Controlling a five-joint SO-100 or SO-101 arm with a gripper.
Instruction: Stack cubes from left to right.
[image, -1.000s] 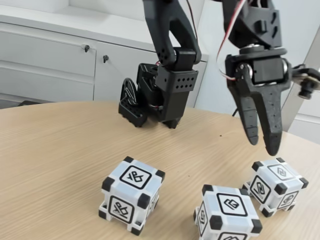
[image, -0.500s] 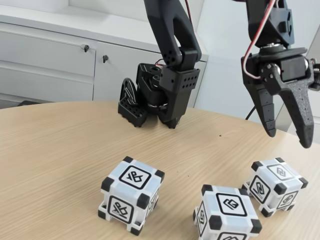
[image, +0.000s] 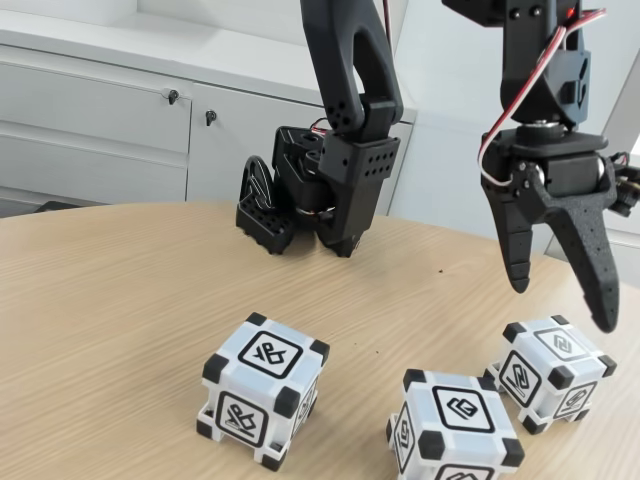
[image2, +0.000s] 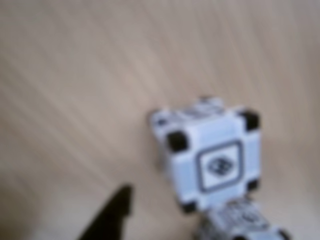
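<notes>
Three white cubes with black corners sit in a row on the wooden table (image: 110, 300) in the fixed view: a left cube (image: 262, 390), a middle cube (image: 455, 425) and a right cube (image: 552, 372), all apart from each other. My gripper (image: 562, 305) hangs open just above the right cube, fingers pointing down and spread, holding nothing. The blurred wrist view looks down on one cube (image2: 212, 155), with part of another cube (image2: 245, 225) at the bottom edge. One dark fingertip (image2: 117, 205) shows left of them.
The arm's black base (image: 320, 195) stands at the back of the table, behind the left cube. White cabinets (image: 100, 110) line the wall beyond the table's curved far edge. Bare wood stretches to the left of the cubes.
The gripper has swung right, away from the middle, and now hangs over the right cube. Its fingers, nearly together a second ago, have spread wide. The cubes have not moved.
</notes>
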